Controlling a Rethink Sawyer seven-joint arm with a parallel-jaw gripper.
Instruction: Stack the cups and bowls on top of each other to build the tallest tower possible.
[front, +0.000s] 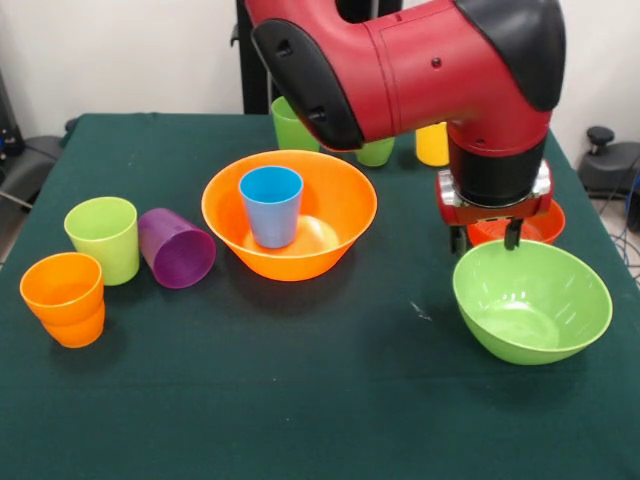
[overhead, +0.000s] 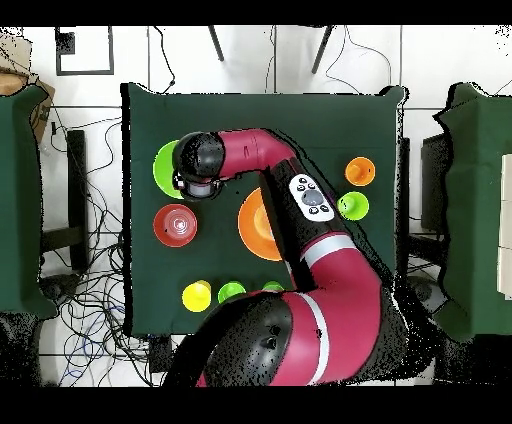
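Note:
A large orange bowl (front: 330, 225) (overhead: 252, 228) stands mid-table with a blue cup (front: 271, 205) upright inside it. To the right sits the lime-green bowl (front: 532, 300) (overhead: 163, 170). My gripper (front: 485, 240) hangs open just over its far rim, holding nothing. Behind the gripper lies the smaller red-orange bowl (front: 545, 222) (overhead: 176, 225). On the left stand a lime cup (front: 103, 238) (overhead: 352, 206) and an orange cup (front: 63, 298) (overhead: 360, 171). A purple cup (front: 176, 248) lies on its side between them and the orange bowl. A yellow cup (front: 432, 145) (overhead: 196, 296) and green cups (front: 293, 128) (front: 375, 152) stand at the back.
The dark green cloth table (front: 320, 400) ends close beside the lime-green bowl on the right. My arm (overhead: 300, 250) crosses over the orange bowl in the overhead view and hides the blue and purple cups there. Cables and chair legs surround the table.

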